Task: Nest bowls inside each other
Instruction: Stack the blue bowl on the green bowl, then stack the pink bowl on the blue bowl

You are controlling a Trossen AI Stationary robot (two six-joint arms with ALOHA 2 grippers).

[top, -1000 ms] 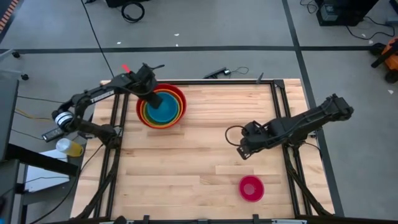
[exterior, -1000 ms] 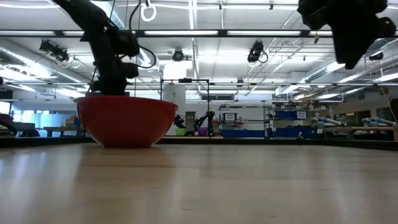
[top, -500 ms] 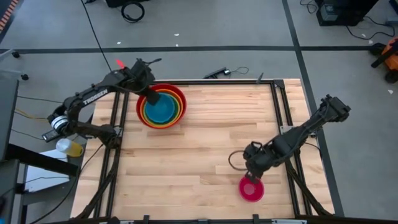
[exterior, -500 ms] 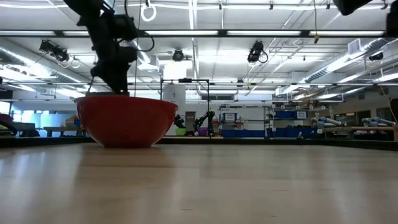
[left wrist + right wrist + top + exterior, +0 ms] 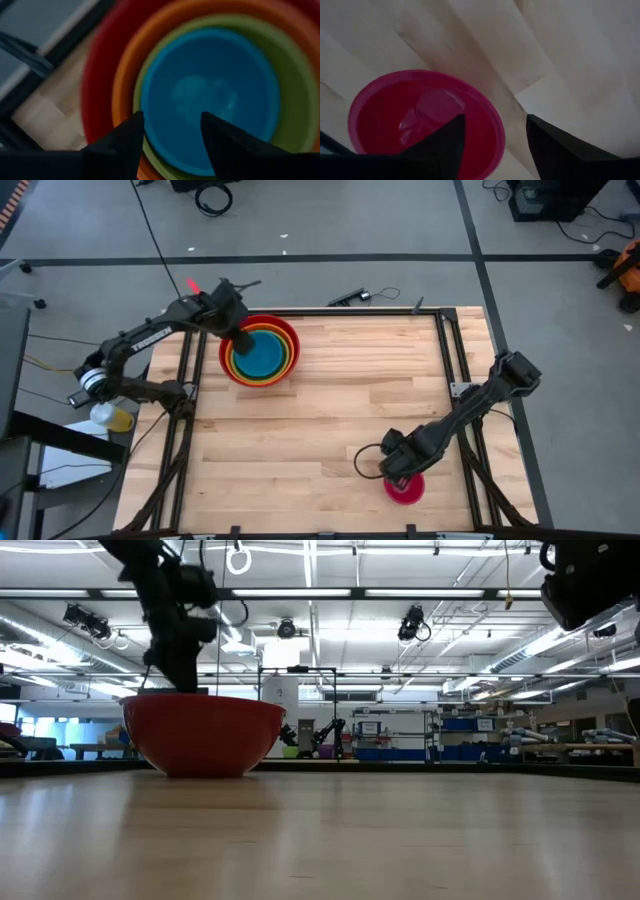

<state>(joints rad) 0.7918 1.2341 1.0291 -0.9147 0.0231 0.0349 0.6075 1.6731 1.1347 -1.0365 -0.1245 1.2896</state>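
Four bowls sit nested at the table's far left: red [image 5: 228, 360] outermost, then orange, olive green and blue [image 5: 262, 356] innermost. My left gripper [image 5: 172, 125] hovers open just above the blue bowl [image 5: 210, 95], over the stack's left side [image 5: 240, 338]. The magenta-pink bowl [image 5: 407, 489] rests alone on its base near the table's front right. My right gripper [image 5: 495, 127] points down, open, just above that bowl's rim [image 5: 496, 131], one finger over the bowl's inside and one beyond it. The low view shows the red bowl [image 5: 205, 735]; the pink bowl is out of that view.
Bare wooden tabletop [image 5: 320, 420] lies between the stack and the pink bowl. A black metal frame [image 5: 455, 350] borders the table's edges. A dark cable loop [image 5: 368, 463] hangs beside my right gripper.
My right gripper has swung toward the table's near edge and come down, from the table's middle right to just over the pink bowl, rolling as it went. My left gripper has risen a little above the nested stack. The bowls have stayed where they were.
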